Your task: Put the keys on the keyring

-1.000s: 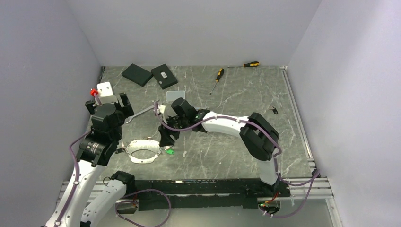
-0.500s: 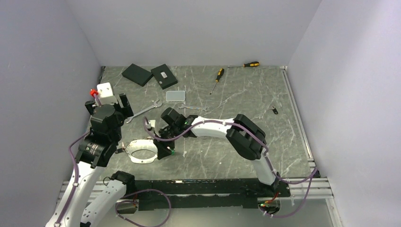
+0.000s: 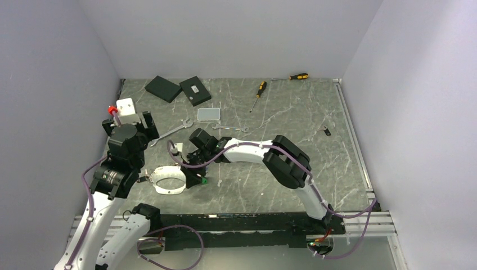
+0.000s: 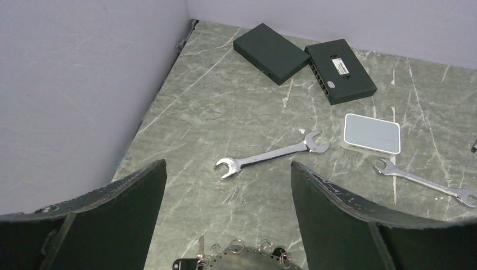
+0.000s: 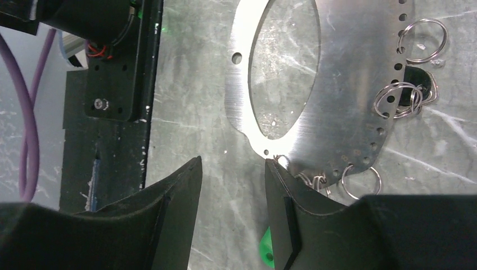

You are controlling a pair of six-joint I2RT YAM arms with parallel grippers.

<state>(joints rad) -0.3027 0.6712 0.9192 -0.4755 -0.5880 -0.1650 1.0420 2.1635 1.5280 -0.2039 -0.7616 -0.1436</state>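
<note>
Compared with a second before, the left arm [image 3: 115,174] had not shifted. The right arm [image 3: 253,151] had moved lower. That carried its jaws to the right-hand rim of the silvery flat oval metal keyring [image 3: 167,179], close by the green-headed key [image 3: 203,181]. The move uncovered the smaller silver spanner [image 3: 228,128], and the right jaws had narrowed. The keyring lay where it had been.

The left arm rose from its base with its wrist bent forward. The left jaws stood wide open and held nothing. They faced the far left of the grey marbled counter [image 3: 281,112], and the keyring's ringed edge showed low between them. The right arm reached across low, wrist tipped down. The right jaws were partly open over bare counter and gripped nothing. One finger [image 5: 315,225] overlapped the keyring's rim; whether it touched could not be told.

Counted from the left:
- two flat black boxes [image 3: 163,88]
- one keyring, flat on the near-left counter, its small holes carrying at least four split rings [image 5: 424,39]
- one larger silver spanner [image 3: 169,132]
- one clear rectangular box [image 3: 208,113]
- two yellow-and-black screwdrivers [image 3: 259,93]
- one small dark key [image 3: 326,132], far right
</note>
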